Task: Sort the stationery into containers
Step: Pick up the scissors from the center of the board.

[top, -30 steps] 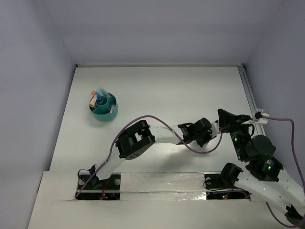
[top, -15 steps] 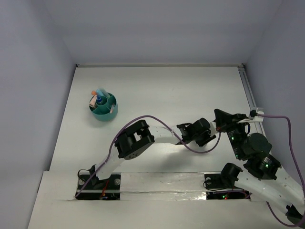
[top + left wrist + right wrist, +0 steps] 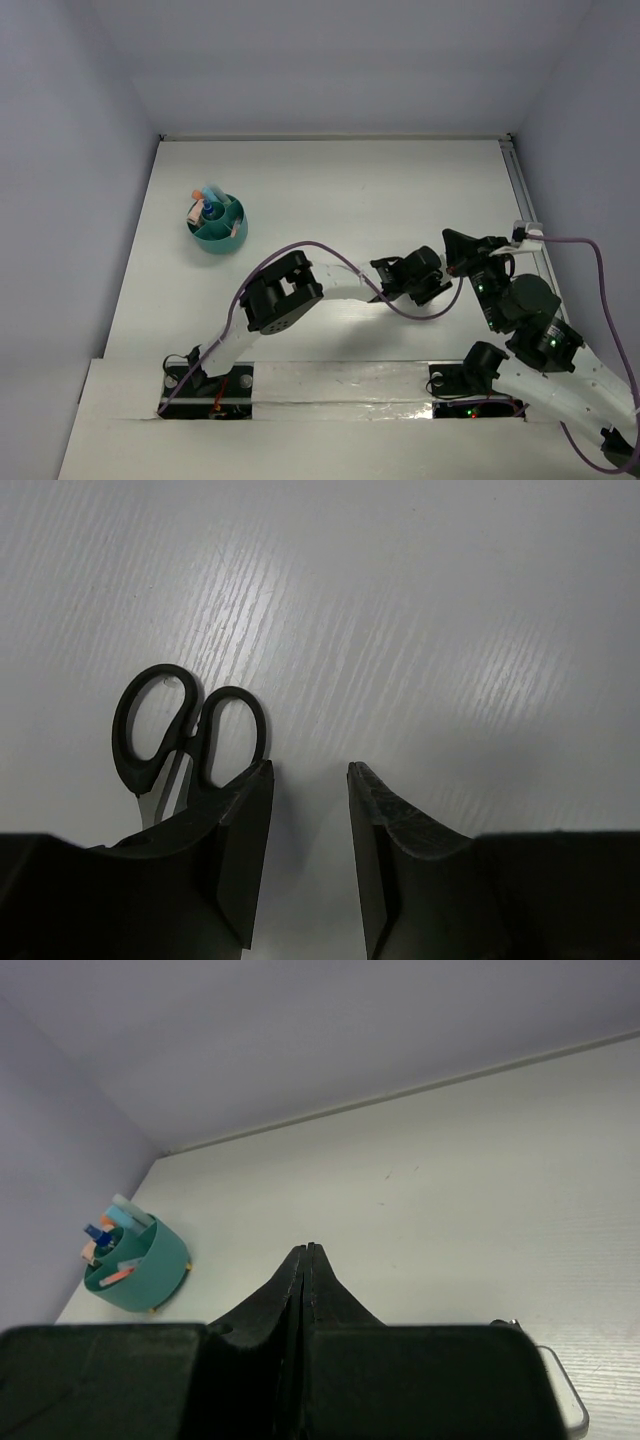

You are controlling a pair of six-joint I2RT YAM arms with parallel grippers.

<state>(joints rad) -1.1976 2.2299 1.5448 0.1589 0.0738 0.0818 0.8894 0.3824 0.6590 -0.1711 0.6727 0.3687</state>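
The tiny black-handled scissors (image 3: 192, 742) lie flat on the white table, just left of my left gripper's left finger; their blades run under that finger. My left gripper (image 3: 310, 770) stands open low over the table with only bare table between its fingers. In the top view it (image 3: 425, 280) hangs right of centre and hides the scissors. The round teal pot (image 3: 215, 243) stands at the far left with several pens and a blue-capped tube (image 3: 207, 207) upright in it. My right gripper (image 3: 305, 1247) is shut and empty, its tip (image 3: 447, 236) close to the left wrist.
The right wrist view shows the teal pot (image 3: 135, 1270) at the left near the grey side wall. A purple cable (image 3: 330, 250) loops over the left arm. A metal rail (image 3: 525, 200) runs along the table's right edge.
My left gripper's jaws have parted, and the scissors lie on the table beside them. The right arm has shifted a little to the left, towards the left wrist.
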